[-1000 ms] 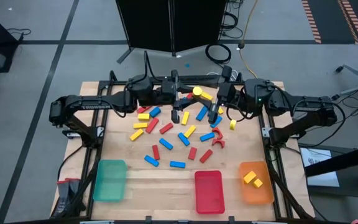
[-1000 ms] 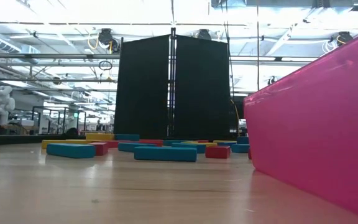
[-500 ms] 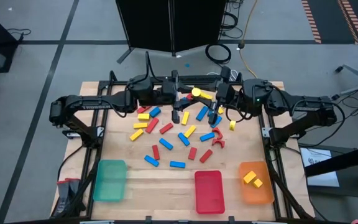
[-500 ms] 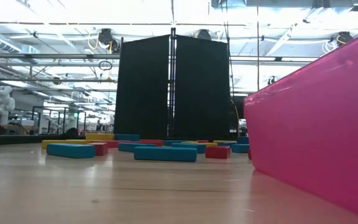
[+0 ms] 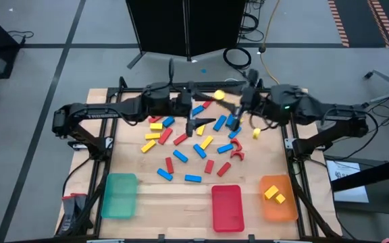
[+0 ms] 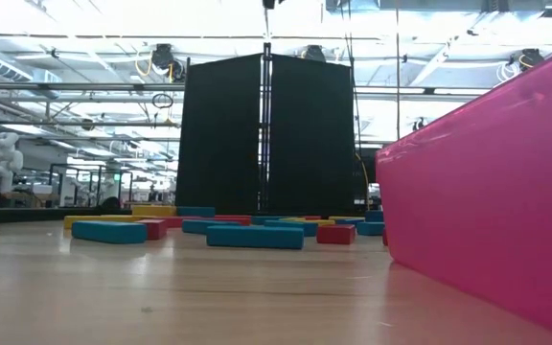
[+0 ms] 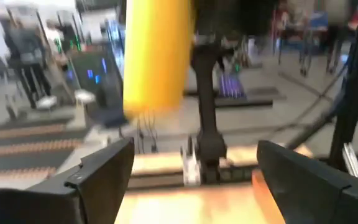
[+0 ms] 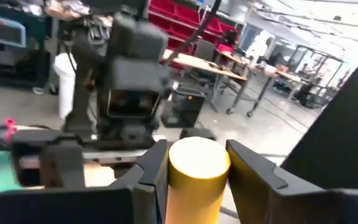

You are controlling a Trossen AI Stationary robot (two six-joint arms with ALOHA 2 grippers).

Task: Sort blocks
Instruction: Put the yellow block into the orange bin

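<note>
Handoff in mid-air above the far side of the bench [image 5: 147,196]. Yellow cylinder [image 8: 197,171] now clamped between the fingers of the right end effector [image 5: 238,106]; left end effector [image 7: 194,165] spread wide, nothing in it. Best to pull the left one straight back, clear of the cylinder, then carry it over to the orange tray [image 5: 277,198] with the other yellow pieces. Risk: a slippery round shape, so no jerks.

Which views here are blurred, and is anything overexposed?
Left wrist view: heavily smeared, the yellow cylinder and the room streaked. Right wrist view: softer blur; the cylinder sits between the right gripper fingers. Low view: sharp, but ceiling lights blow out and the red tray looks pink. High view: evenly lit, slight blur at the grippers.
</note>
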